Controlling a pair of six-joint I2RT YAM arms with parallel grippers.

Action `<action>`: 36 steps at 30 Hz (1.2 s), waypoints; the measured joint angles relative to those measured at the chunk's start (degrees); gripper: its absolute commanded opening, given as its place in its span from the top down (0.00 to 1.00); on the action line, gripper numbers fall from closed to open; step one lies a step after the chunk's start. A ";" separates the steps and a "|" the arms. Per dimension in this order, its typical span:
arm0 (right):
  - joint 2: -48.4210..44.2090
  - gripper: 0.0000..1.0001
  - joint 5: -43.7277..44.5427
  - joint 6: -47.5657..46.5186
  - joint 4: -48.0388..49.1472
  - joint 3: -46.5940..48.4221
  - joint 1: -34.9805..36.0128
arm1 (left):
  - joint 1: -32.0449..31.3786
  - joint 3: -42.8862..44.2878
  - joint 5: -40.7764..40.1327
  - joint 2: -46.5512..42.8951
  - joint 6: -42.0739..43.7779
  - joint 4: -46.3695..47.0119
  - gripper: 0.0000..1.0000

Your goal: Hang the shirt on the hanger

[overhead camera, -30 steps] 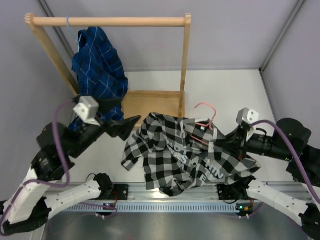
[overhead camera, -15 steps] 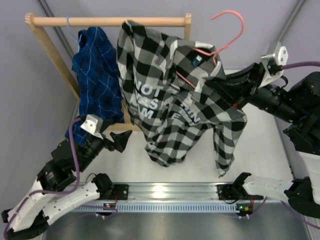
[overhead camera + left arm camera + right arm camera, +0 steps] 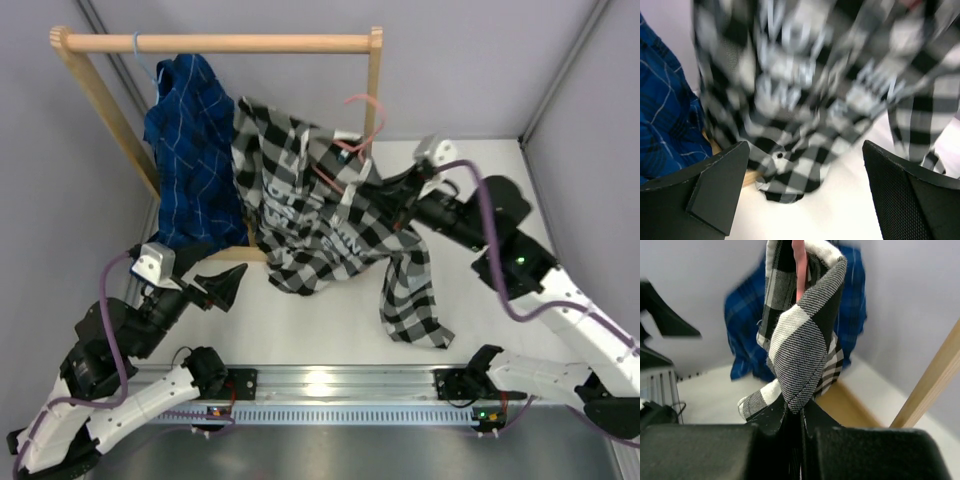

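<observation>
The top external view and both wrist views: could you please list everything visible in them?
black-and-white checked fabric shirt: one, black and white, held up in front of the rack, right of the blue shirt
thin pink wire hanger: one, pink, inside the checked shirt's collar, hook poking out above
dark blue shirt with thin white grid lines: one, blue, hanging at the rack's left end
wooden clothes rack: one, light wood, far left of the table
white table: one, white, under everything
left arm: one, black and white, near left, jaws open, empty
right arm: one, black and white, right, jaws shut on the checked shirt's collar
</observation>
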 measured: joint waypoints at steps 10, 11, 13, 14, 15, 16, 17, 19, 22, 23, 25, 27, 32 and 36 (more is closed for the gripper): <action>6.47 1.00 23.63 6.25 7.26 -20.17 14.93 | 1.01 -1.14 -9.84 0.44 -1.66 0.04 0.02; 7.54 1.00 26.25 7.08 7.58 -19.10 16.11 | 1.92 -1.27 -10.99 0.98 -1.88 0.04 0.02; 10.78 1.00 30.97 9.25 7.54 -14.99 17.31 | 4.72 -1.70 -12.55 2.93 -2.40 0.02 0.02; 12.61 1.00 33.22 10.19 7.41 -12.37 17.38 | 6.45 -1.81 -12.55 3.52 -2.56 0.04 0.02; 14.88 1.00 35.76 11.23 6.34 -8.83 17.49 | 9.31 -1.92 -11.96 4.76 -2.86 0.00 0.02; 17.31 1.00 38.01 12.37 5.92 -5.05 17.46 | 11.74 -1.97 -11.10 5.97 -3.15 0.02 0.02; 19.67 1.00 40.22 13.27 5.51 -1.16 17.44 | 14.47 -2.01 -9.81 7.02 -3.39 0.09 0.02; 23.17 1.00 43.85 14.78 5.33 4.98 17.49 | 20.44 -2.54 -6.10 8.96 -3.74 0.39 0.02; 27.21 1.00 48.57 15.91 3.39 13.29 17.49 | 27.87 -3.74 1.16 10.36 -3.76 0.79 0.02; 29.35 1.00 50.31 15.89 2.10 17.44 17.49 | 30.01 -4.11 3.63 10.69 -3.78 0.76 0.02; 32.39 1.00 52.59 15.87 0.87 22.95 17.49 | 32.63 -4.57 8.98 10.93 -3.74 0.87 0.02; 34.67 1.00 54.07 15.82 0.24 26.56 17.49 | 33.59 -4.61 14.62 10.91 -3.65 1.18 0.02; 39.89 1.00 56.41 15.78 -3.30 33.31 16.63 | 33.81 -5.20 25.51 10.12 -3.43 2.49 0.02; 42.99 1.00 56.39 15.78 -5.99 36.61 15.15 | 33.81 -6.01 31.01 9.35 -3.43 2.89 0.02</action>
